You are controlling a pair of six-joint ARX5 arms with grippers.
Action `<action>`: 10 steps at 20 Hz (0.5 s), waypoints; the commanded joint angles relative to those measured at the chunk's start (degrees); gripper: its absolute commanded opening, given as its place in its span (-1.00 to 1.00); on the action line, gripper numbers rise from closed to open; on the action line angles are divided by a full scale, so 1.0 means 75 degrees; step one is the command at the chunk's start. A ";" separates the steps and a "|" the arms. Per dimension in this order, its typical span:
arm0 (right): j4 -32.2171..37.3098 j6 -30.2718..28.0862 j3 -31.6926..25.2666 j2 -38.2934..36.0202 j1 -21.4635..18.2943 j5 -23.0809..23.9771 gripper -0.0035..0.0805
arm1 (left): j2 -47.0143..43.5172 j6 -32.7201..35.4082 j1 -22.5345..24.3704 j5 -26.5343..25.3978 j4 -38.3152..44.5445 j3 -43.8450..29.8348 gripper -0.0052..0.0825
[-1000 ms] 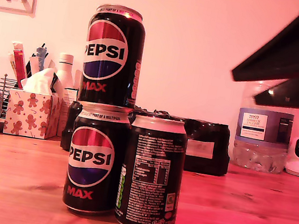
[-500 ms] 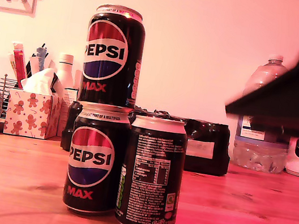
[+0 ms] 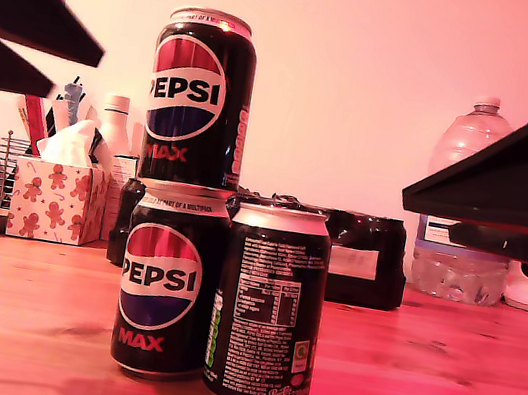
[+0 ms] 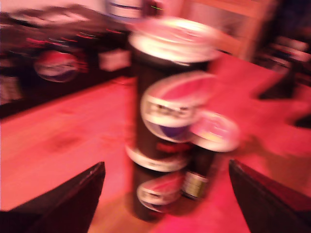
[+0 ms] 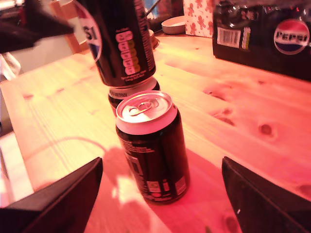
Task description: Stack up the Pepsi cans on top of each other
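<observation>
Wooden table [image 3: 436, 379], both tools spread wide, empty, flanking stacked Pepsi cans [image 3: 183, 194]

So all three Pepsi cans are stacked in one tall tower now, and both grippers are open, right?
Not quite. Only two are stacked: the top can sits on the bottom can. The third can stands on the table beside them, as the exterior view shows. My first gripper and my second gripper are open.

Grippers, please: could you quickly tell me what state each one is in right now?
My first gripper: open, holding nothing.
My second gripper: open, holding nothing.
</observation>
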 commanded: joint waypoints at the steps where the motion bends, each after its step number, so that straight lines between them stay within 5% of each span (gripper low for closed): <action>1: 0.0050 0.0242 -0.0111 0.0038 0.0035 -0.0041 0.76 | -0.0009 -0.0262 -0.0050 0.0003 0.0006 -0.0093 0.77; 4: 0.0050 0.0903 -0.0108 0.0038 0.0035 -0.0047 0.76 | -0.0009 -0.0554 -0.0076 -0.0504 -0.0082 -0.0093 0.57; 8: 0.0061 0.1227 -0.0105 0.0038 0.0035 0.0050 0.76 | -0.0009 -0.0213 -0.0073 -0.0828 -0.0350 -0.0093 -0.85; 10: -0.0029 0.0731 -0.0105 0.0038 0.0038 0.0050 0.76 | -0.0006 -0.0213 -0.0073 -0.1367 -0.0399 -0.0105 -0.74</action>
